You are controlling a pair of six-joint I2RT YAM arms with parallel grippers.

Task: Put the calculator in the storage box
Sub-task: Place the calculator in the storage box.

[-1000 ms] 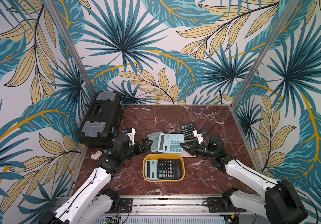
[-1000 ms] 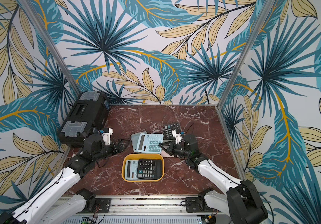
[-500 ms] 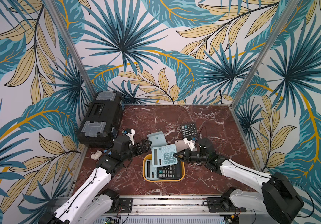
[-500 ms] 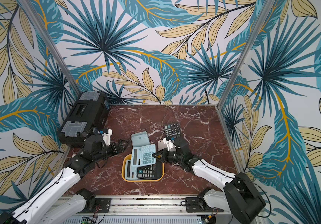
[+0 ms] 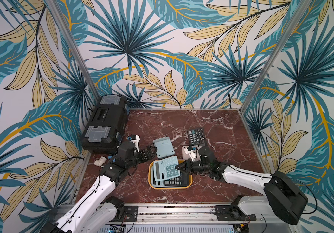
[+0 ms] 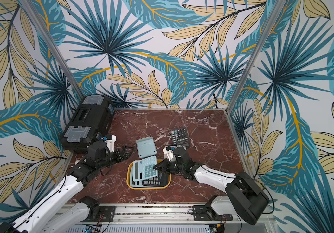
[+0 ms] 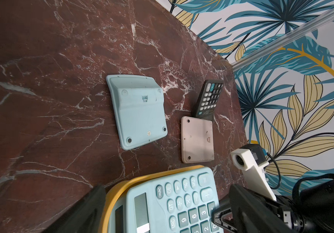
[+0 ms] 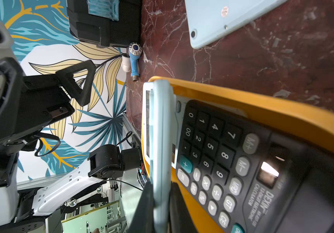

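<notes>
Item: light-blue calculator (image 5: 165,168), keys up, pinched by one edge between the right fingers (image 5: 183,167) and held slanted over the storage box (image 5: 170,187). A black calculator (image 5: 179,179) lies in the box just below the fingertips. Left fingers (image 5: 149,150): spread wide, empty, just beside a face-down blue calculator (image 5: 163,146) on the bench (image 5: 222,121). Handling: level it, lower it inside the rim, then release. Undetermined: whether the end away from the fingers touches the box. The pinched edge is covered.

table (image 5: 212,125): red marble | on it: storage box (image 7: 115,191), black toolbox (image 5: 105,123), face-down blue calculator (image 5: 163,146), black calculator (image 5: 196,136), beige calculator (image 7: 197,139)
</notes>
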